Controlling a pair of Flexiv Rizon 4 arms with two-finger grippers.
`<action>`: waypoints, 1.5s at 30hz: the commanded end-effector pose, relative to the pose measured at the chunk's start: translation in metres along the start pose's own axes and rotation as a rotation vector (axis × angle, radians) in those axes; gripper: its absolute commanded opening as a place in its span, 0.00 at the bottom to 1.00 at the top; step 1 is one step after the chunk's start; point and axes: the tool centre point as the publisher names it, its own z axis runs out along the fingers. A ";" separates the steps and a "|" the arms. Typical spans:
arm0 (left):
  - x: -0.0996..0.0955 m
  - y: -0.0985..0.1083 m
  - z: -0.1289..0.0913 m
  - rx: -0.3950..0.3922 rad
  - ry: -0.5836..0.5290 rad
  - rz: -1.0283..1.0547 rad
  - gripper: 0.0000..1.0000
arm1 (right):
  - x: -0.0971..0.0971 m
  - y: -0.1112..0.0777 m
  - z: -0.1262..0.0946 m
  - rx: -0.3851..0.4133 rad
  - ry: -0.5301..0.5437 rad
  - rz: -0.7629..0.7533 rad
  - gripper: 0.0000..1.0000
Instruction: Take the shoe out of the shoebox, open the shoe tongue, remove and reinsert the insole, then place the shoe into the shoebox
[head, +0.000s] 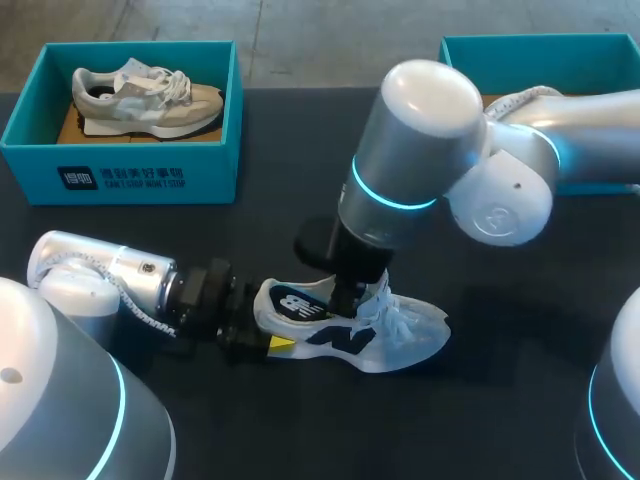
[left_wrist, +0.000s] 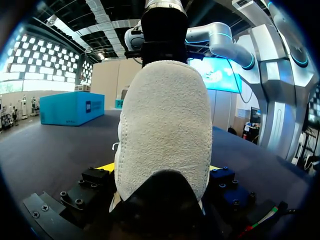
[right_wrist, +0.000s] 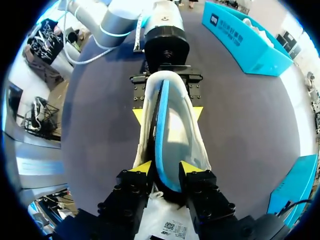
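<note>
On-edge insole (right_wrist: 172, 132) pinched in right gripper (right_wrist: 167, 167), long axis straight ahead toward left gripper (head: 262, 345), which clamps shoe (head: 400, 335) at the heel.

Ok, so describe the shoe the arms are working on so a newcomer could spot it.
On the dark table, look at the near middle. The shoe stands there on its sole, the left pincer clamping its heel and the right pincer gripping its insole. Unlike the beige shoe in the teal shoebox at the far left, it is white with navy markings.
</note>
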 end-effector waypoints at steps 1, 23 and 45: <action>-0.001 0.002 0.000 0.000 0.000 -0.001 0.00 | 0.002 0.000 0.000 -0.005 0.005 0.000 0.34; -0.001 0.002 0.000 0.000 0.000 -0.001 0.00 | 0.002 0.019 -0.027 -0.017 0.045 -0.034 0.36; -0.001 0.002 0.000 0.000 0.000 -0.001 0.00 | 0.006 0.030 -0.021 -0.020 0.117 -0.030 0.23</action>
